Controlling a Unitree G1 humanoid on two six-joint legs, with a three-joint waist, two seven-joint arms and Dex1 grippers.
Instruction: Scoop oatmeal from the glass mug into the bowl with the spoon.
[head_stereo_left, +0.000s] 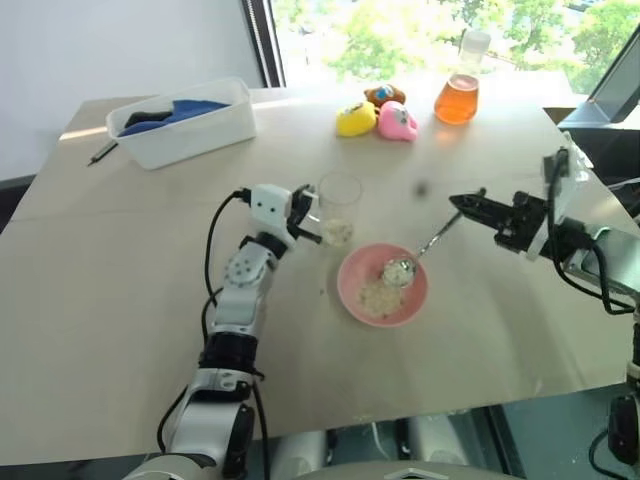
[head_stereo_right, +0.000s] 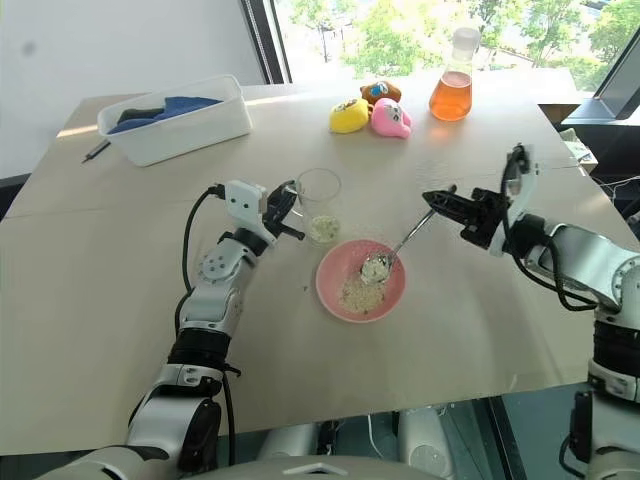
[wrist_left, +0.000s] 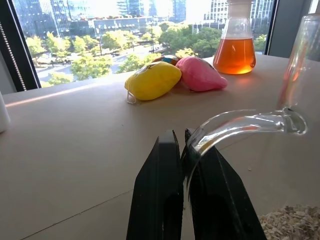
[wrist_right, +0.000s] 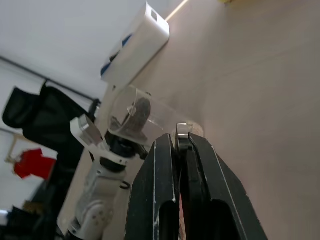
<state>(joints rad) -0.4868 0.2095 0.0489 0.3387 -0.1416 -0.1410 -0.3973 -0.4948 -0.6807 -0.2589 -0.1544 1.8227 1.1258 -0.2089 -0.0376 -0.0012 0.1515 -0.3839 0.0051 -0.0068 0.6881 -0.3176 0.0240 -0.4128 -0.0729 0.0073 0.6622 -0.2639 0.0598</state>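
Observation:
The glass mug (head_stereo_left: 339, 203) stands upright at mid-table with a little oatmeal (head_stereo_left: 338, 233) in its bottom. My left gripper (head_stereo_left: 311, 220) is shut on the mug's clear handle (wrist_left: 240, 124). Just right of the mug and nearer to me sits the pink bowl (head_stereo_left: 350, 290), with a small heap of oatmeal (head_stereo_left: 376, 299) inside. The spoon (head_stereo_left: 432, 242) slants down from my right gripper (head_stereo_left: 460, 205), which is shut on the end of its handle. Its head (head_stereo_left: 398, 270) is inside the bowl's far side and carries flakes.
A white tub (head_stereo_left: 190, 133) with blue cloth stands at the far left, a dark pen (head_stereo_left: 103, 152) beside it. Yellow (head_stereo_left: 354, 119) and pink (head_stereo_left: 397, 121) toys and a flask of orange liquid (head_stereo_left: 457, 95) sit along the far edge by the window.

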